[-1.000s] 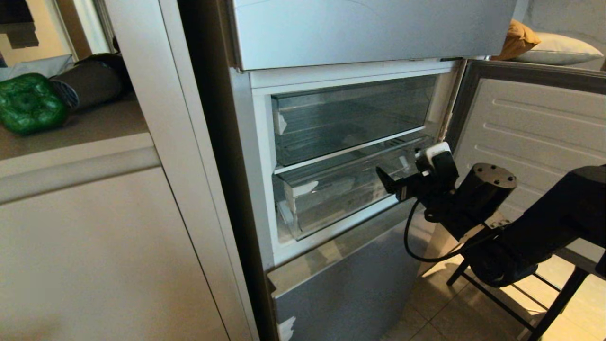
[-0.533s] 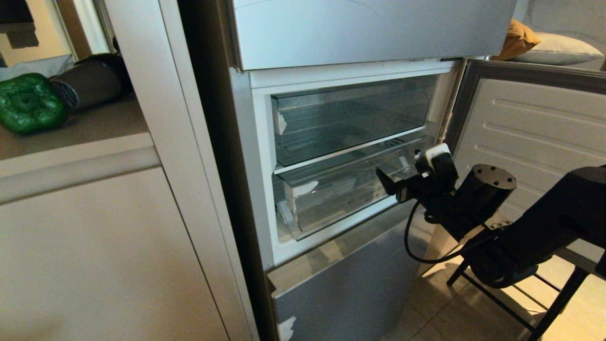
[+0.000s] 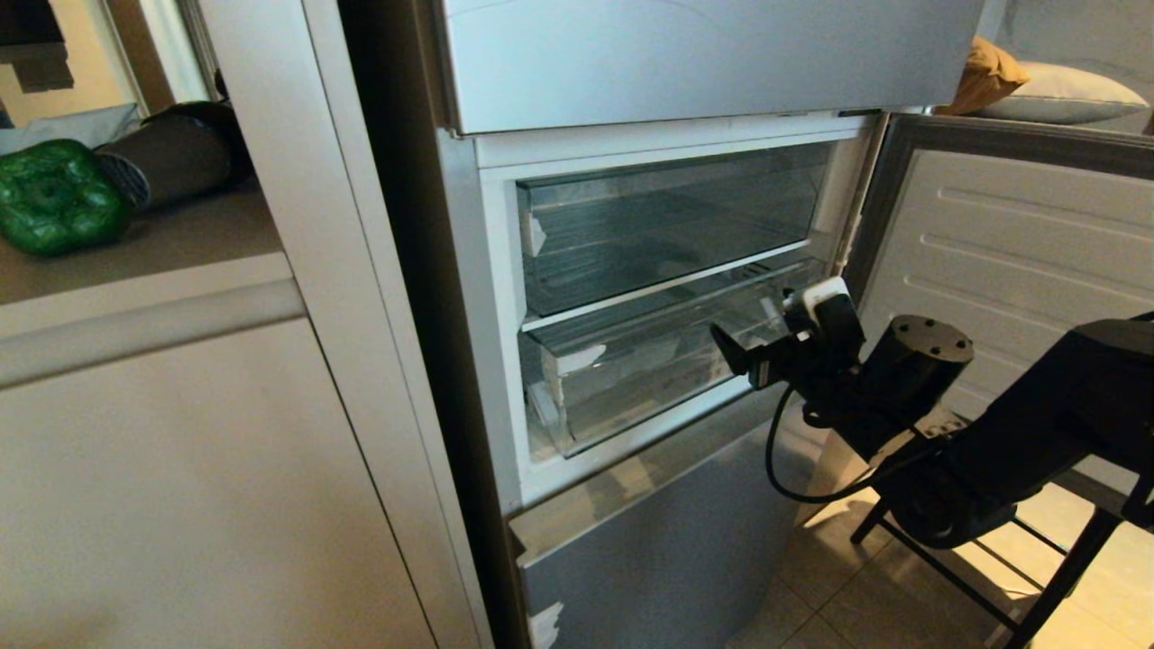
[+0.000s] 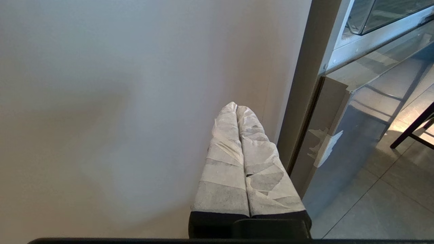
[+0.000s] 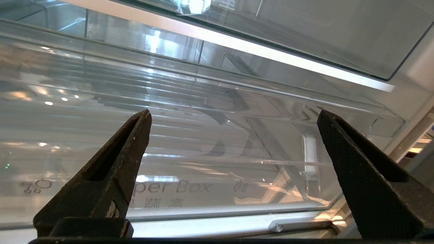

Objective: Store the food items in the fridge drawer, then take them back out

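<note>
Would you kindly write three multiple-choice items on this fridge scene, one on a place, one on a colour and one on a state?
1. Where does the bell pepper lie?
A. in the fridge drawer
B. on the counter left of the fridge
C. on the floor

2. What colour is the bell pepper?
A. red
B. yellow
C. green

3. How does the right gripper stand before the fridge drawer?
A. open and empty
B. shut on the pepper
C. shut on a bottle

Answers:
1 B, it rests on the counter, beside a dark cylinder.
2 C, glossy green skin.
3 A, the right wrist view shows its fingers spread, nothing between.
</note>
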